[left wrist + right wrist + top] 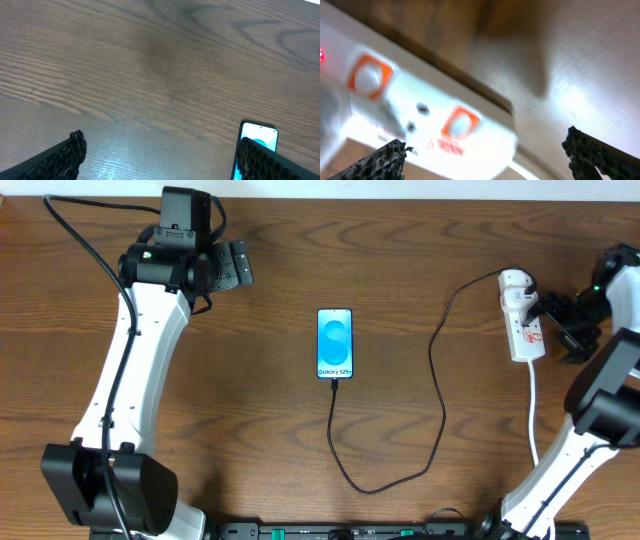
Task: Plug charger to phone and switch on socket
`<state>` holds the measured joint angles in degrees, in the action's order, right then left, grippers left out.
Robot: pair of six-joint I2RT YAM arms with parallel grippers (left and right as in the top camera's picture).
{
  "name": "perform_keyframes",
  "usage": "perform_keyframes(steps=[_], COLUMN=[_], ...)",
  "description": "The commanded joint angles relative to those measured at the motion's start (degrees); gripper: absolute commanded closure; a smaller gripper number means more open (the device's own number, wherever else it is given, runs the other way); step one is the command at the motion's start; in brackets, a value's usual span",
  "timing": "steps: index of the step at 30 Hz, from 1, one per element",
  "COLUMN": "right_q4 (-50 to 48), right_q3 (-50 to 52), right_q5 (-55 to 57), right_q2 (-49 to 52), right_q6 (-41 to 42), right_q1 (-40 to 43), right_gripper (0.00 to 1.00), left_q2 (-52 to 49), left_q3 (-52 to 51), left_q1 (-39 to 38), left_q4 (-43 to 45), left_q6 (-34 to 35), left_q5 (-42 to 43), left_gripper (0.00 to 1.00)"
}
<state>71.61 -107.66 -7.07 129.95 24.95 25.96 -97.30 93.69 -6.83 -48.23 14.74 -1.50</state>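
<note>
- The table (260, 420) is dark brown wood with a streaky grain that the left wrist view shows close up. A pale strip runs along its far edge.
- The phone (335, 344) lies flat near the table's centre, screen up. It is a slim black-edged rectangle with a blue and cyan swirl.
- The charger (441, 395), a thin black cable, meets the phone's near edge. It loops toward the near side, then climbs right to the socket's far end. How deeply the plug tip sits cannot be told.
- The socket (521, 320) is a narrow white strip lying at the right side. Its white cord (533, 410) trails toward the right arm's base.
- The right wrist view is blurred. It shows the socket's glossy white plastic and orange-red framed switches (459, 122).
- The left gripper (234, 264) is well apart from the phone at far left. Its ridged black fingers (70, 155) are spread wide and hold nothing.
- The right gripper (562, 322) is just beside the socket, with its jaws parted and empty.
</note>
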Motion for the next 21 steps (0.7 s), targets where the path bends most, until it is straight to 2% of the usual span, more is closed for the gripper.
perform_keyframes(steps=[1, 6, 11, 16, 21], right_q4=[1.5, 6.0, 7.1, 0.5, -7.5], right_q3=[-0.4, -0.1, 4.3, 16.9, 30.5], right_q5=[-0.2, -0.2, 0.8, 5.7, 6.8], right_q2=[-10.2, -22.0, -34.0, -49.6, -62.8], right_q6=[-1.7, -3.8, -7.5, -8.1, -9.4], right_q1=[1.4, -0.9, -7.4, -19.2, -27.1], right_gripper=[0.01, 0.02, 0.02, 0.01, 0.01], left_q2=[-0.3, -0.3, -0.3, -0.3, -0.3], left_q3=[0.2, 0.2, 0.2, 0.2, 0.2], left_q1=[0.2, 0.2, 0.2, 0.2, 0.2], left_q4=[-0.2, -0.2, -0.2, -0.2, -0.2], left_q6=[-0.5, -0.5, -0.5, -0.5, -0.5], left_q5=[-0.7, -0.7, -0.7, -0.7, -0.7], left_gripper=[0.02, 0.02, 0.02, 0.02, 0.02])
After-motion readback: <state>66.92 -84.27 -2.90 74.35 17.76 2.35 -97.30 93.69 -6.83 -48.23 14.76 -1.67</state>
